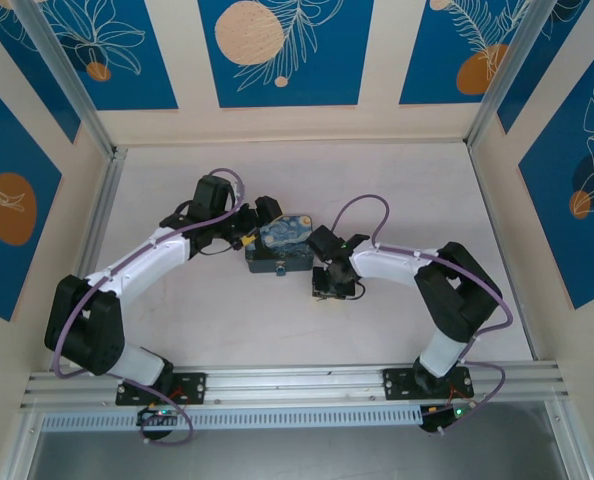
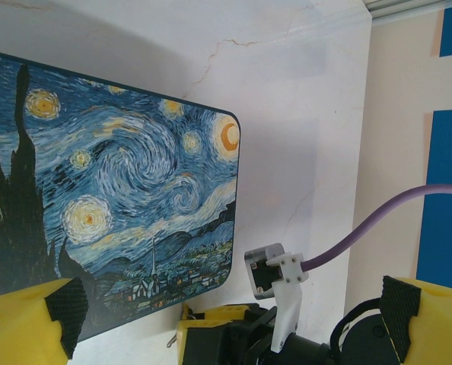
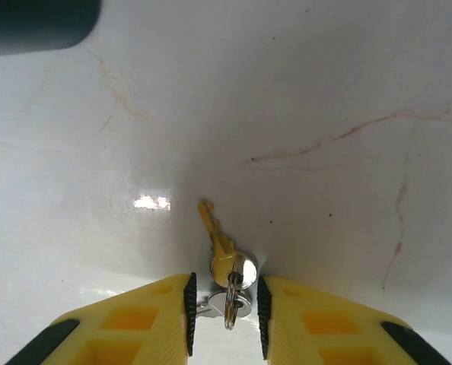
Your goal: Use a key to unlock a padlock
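A brass key [image 3: 220,247] lies on the white table, joined by a ring to a silvery key [image 3: 237,306]. My right gripper [image 3: 224,315] points down over them, its yellow fingers [image 3: 142,319] close on either side of the key heads, with a thin gap on the left. From above, the right gripper [image 1: 324,290] sits just right of the starry-night box [image 1: 280,245]. A tiny bluish bump [image 1: 280,271] at the box's near edge may be the padlock. My left gripper [image 2: 226,327] hangs wide open beside the box [image 2: 112,190], holding nothing.
The painted box stands mid-table between the two arms. The right arm's wrist camera mount and purple cable [image 2: 378,220] lie well beyond the left fingers. Blue patterned walls and aluminium posts [image 1: 97,190] ring the table.
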Robot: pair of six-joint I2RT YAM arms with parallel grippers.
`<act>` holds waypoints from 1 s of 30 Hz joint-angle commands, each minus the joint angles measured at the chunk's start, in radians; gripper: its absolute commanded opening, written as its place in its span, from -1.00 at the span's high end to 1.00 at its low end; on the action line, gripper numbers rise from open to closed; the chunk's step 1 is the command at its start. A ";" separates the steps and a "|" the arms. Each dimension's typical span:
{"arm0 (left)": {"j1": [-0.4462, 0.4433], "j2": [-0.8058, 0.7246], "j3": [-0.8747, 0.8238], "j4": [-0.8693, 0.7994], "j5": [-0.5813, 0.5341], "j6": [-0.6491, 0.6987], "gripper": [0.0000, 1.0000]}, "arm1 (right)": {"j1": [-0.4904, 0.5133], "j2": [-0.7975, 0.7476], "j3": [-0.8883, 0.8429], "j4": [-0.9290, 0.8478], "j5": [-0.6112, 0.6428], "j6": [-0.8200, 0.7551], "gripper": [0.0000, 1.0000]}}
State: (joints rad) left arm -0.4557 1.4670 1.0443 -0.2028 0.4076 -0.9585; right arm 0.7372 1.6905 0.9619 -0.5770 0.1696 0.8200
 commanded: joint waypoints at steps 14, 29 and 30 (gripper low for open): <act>0.010 -0.018 0.013 -0.010 0.020 0.027 -1.00 | 0.023 0.033 0.021 -0.037 0.071 0.019 0.76; 0.009 -0.072 0.001 -0.049 0.015 0.028 -1.00 | -0.046 -0.233 -0.067 0.000 -0.019 0.004 1.00; 0.009 -0.077 -0.004 -0.043 0.017 0.022 -1.00 | -0.051 -0.250 -0.072 0.004 -0.030 0.009 1.00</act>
State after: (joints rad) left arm -0.4530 1.4220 1.0443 -0.2264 0.4107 -0.9508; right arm 0.6991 1.4921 0.9127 -0.5861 0.1879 0.8112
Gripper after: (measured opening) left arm 0.999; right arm 0.050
